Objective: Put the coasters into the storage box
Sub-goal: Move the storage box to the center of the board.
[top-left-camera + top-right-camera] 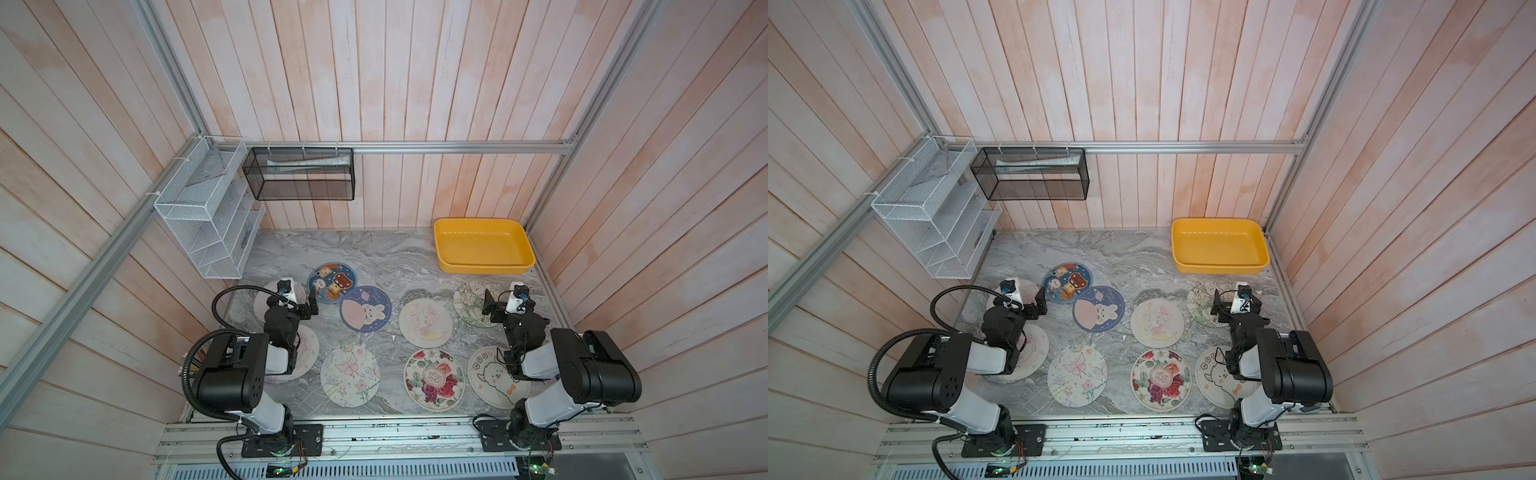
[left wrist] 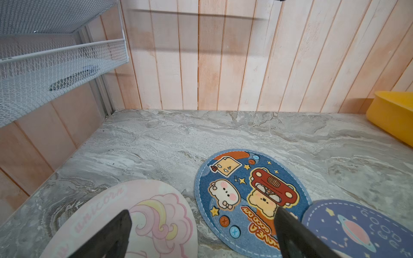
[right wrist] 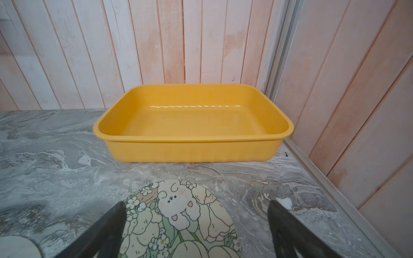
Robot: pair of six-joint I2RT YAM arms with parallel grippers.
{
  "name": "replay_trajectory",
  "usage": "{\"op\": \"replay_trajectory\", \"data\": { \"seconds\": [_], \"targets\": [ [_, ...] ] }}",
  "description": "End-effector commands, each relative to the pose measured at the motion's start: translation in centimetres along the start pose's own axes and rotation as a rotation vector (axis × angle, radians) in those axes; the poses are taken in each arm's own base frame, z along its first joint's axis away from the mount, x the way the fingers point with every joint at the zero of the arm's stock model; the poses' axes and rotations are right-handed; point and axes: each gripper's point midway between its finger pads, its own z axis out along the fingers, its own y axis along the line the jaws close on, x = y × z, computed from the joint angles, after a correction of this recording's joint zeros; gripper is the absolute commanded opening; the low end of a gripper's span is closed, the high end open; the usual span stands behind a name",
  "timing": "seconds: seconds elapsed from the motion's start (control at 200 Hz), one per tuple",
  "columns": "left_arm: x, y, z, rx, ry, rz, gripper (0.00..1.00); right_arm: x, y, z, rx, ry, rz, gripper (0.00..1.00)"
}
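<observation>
The coasters (image 1: 1158, 324) are seen lying flat and face up on the grey marbled table (image 1: 374, 253), all of them outside the box (image 3: 190, 152). A denim-blue coaster (image 1: 331, 282), stitched round its rim and printed with a bear, a red car and stars, is set furthest back on the left. Its edge is touched by a darker blue coaster (image 1: 365, 308) on which a bunny and a ringed planet are drawn. A pale pink coaster (image 2: 134, 219) with a unicorn's curled mane is found below the left gripper (image 2: 202, 214), whose jaws are held wide apart with nothing between them. Another pale coaster (image 1: 307, 345) is largely hidden by the left arm (image 1: 232, 374). Towards the middle a cream coaster (image 1: 425, 318) with a pink figure on a crescent moon is placed. Along the front edge a butterfly coaster (image 1: 350, 375), a red-rose coaster (image 1: 433, 379) and a coaster with a fluffy white animal (image 1: 490, 378) are laid in a row, the last partly covered by the right arm (image 1: 594, 365). A tulip coaster (image 3: 178, 219), outlined in green with a white rabbit on it, is seen beneath the right gripper (image 3: 196, 204), which is likewise spread open and grips nothing. The box, a shallow yellow plastic tray with rounded corners, a flared rim and a glossy floor, is stood in the far right corner of the table, close against the wooden wall (image 3: 156, 44)
</observation>
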Motion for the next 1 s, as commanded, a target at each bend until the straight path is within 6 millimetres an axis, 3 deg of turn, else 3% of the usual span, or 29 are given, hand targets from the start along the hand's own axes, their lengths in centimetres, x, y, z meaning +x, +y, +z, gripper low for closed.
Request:
{"op": "replay_trajectory", "data": {
  "seconds": [0.0, 0.88, 0.995],
  "targets": [
    [-0.6, 0.2, -0.3, -0.014, -0.022, 0.009, 1.00, -0.9, 0.1, 0.0, -0.001, -0.029, 0.001, 0.98],
    [-0.6, 0.2, -0.3, -0.014, -0.022, 0.008, 1.00, -0.8, 0.0, 0.1, -0.001, -0.021, 0.005, 0.98],
    [-1.5, 0.2, -0.7, -0.037, -0.036, 0.020, 1.00, -1.9, -0.3, -0.8, 0.024, -0.066, 0.010, 0.98]
  ]
}}
